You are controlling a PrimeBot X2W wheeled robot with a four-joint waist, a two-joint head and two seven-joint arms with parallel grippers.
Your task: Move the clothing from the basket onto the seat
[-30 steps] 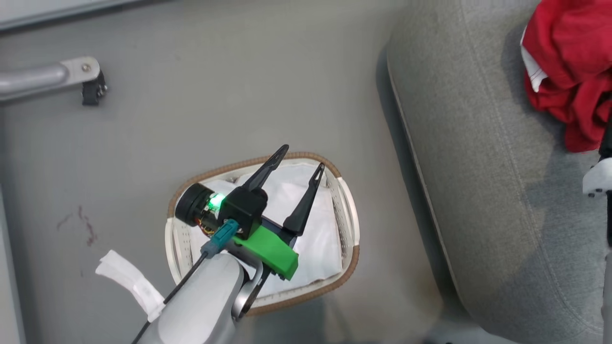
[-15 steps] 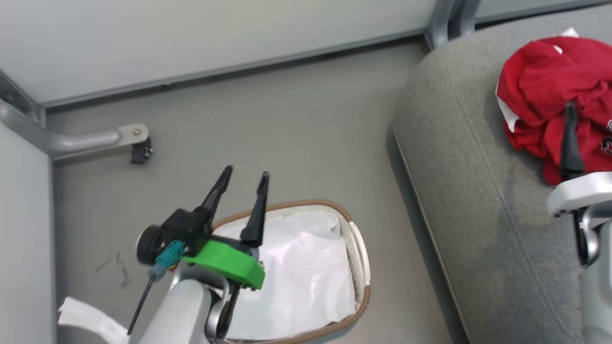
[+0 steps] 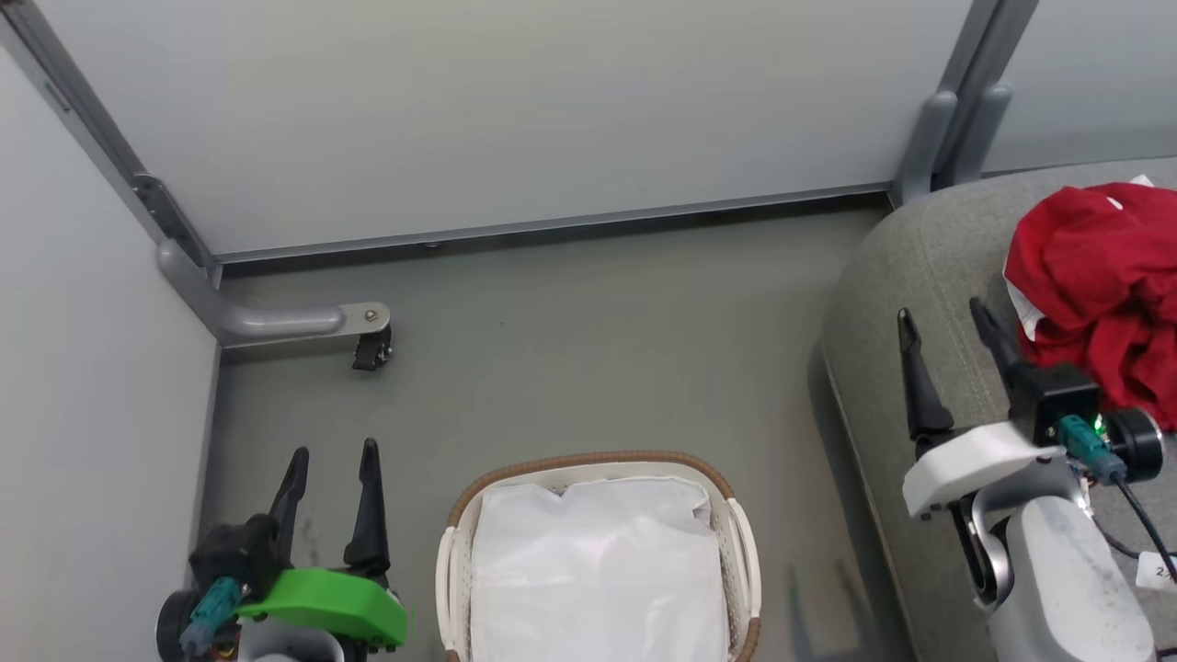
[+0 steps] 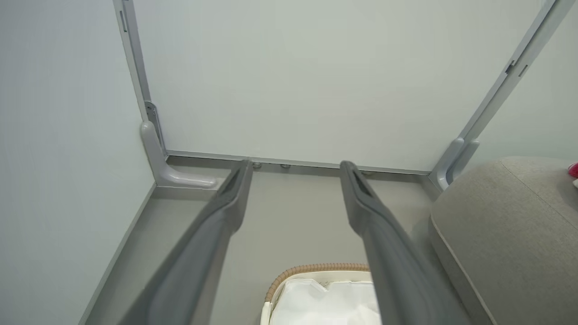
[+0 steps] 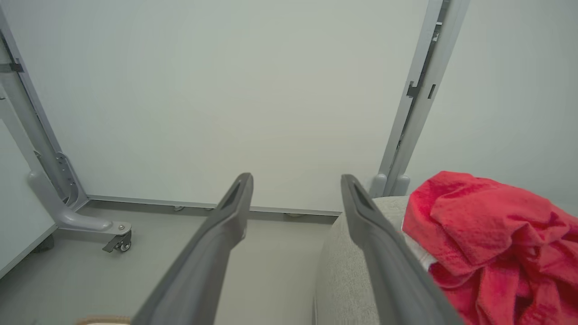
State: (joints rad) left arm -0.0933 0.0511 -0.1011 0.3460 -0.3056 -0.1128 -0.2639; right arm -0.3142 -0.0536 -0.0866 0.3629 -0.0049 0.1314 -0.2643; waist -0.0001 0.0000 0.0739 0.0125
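We find the clothing point(image 3: 1094, 276) heaped on the seat point(image 3: 919, 276), well apart from the basket point(image 3: 745, 552), which stands on the floor point(image 3: 588, 349). Its inside is white liner point(image 3: 598, 561) as far as we can see (we cannot see under the folds).

The likeliest slip, we judge, is on the right. The right gripper point(image 3: 941, 309) hangs just beside the red heap, and a careless swing of that arm could hook a fold and drag it over the seat's rounded edge. Another dip into the basket might also pinch the liner.

Both arms sit low in the head view, with their fingers pointing toward the back wall point(image 3: 552, 110). The left gripper point(image 3: 334, 449) is over the floor beside the basket, jaws spread wide and empty. The right, over the seat's corner, is likewise wide and empty.
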